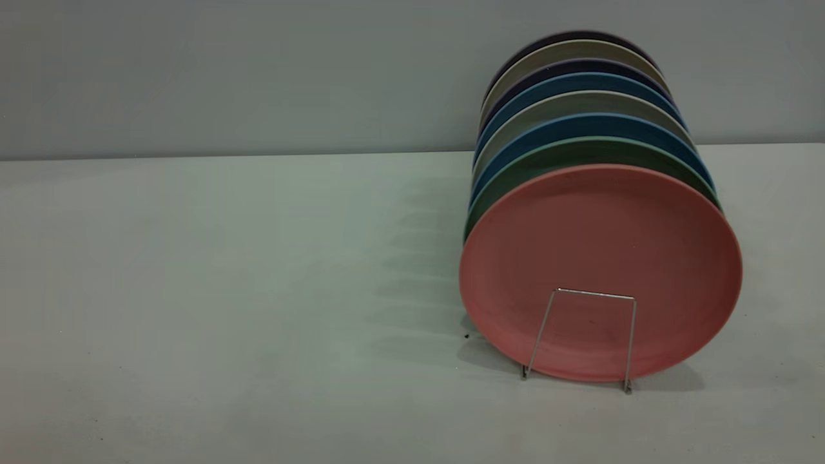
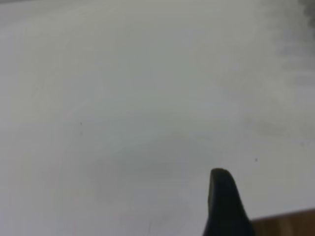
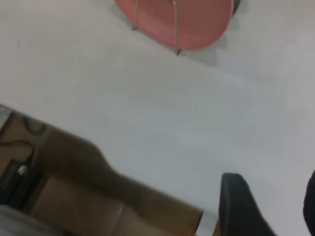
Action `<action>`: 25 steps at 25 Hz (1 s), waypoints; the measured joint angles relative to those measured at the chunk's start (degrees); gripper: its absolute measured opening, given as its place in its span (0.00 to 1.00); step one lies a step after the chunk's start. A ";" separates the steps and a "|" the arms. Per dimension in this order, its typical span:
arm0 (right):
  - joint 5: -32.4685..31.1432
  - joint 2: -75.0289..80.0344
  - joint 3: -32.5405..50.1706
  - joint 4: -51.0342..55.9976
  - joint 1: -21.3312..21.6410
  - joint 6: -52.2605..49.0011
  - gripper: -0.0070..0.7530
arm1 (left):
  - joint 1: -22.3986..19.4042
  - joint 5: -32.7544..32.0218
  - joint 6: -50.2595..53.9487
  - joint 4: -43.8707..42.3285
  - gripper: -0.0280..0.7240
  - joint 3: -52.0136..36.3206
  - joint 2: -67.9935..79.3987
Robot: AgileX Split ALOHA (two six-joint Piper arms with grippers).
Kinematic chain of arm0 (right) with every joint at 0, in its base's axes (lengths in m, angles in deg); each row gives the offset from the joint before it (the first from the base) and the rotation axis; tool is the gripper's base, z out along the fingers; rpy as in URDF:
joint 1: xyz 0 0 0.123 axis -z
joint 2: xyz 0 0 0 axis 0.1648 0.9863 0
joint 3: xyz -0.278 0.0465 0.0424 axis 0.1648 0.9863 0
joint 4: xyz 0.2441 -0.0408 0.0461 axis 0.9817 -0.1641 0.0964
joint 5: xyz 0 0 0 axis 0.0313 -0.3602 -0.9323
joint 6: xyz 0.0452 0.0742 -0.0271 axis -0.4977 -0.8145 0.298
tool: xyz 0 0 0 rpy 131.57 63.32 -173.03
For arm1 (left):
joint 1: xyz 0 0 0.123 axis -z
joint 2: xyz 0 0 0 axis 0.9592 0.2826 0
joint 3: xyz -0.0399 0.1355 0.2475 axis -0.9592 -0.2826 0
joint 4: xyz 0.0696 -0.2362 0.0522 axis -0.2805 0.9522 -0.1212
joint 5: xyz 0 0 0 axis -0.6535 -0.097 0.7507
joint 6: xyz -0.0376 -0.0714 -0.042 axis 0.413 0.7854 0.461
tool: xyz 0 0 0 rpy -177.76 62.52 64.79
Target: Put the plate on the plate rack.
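The salmon-pink plate (image 1: 599, 258) stands upright on edge at the front of a row of plates in the wire plate rack (image 1: 593, 295), behind the rack's front loop. The right wrist view shows the plate (image 3: 197, 24) and the rack loop (image 3: 175, 24) far off. My right gripper (image 3: 273, 206) is half open over the table near its front edge, well away from the plate. My left gripper (image 2: 222, 196) shows only in part, over bare table near the edge. Neither arm shows in the exterior view.
Behind the pink plate stand a teal-green plate (image 1: 580, 151), blue plates (image 1: 593, 124) and several grey and dark ones. The white table (image 1: 225, 290) stretches to the left of the rack. A wooden surface (image 3: 74, 196) and cables lie below the table edge.
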 joint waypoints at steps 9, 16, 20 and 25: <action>1.80 -5.19 0.66 0.23 -1.91 5.07 0.45 | 0.19 0.20 0.00 0.00 0.67 -3.61 0.00; 1.97 -5.19 1.11 -0.74 -2.30 2.69 0.45 | 1.10 0.34 0.00 0.00 0.67 -3.61 0.00; 2.38 -5.19 1.16 -1.97 -2.30 0.42 0.45 | 1.22 0.34 0.00 0.00 0.67 -3.61 0.00; 2.54 -5.19 1.16 -2.10 -2.30 0.04 0.45 | 1.22 0.34 0.31 0.00 0.67 -3.61 0.00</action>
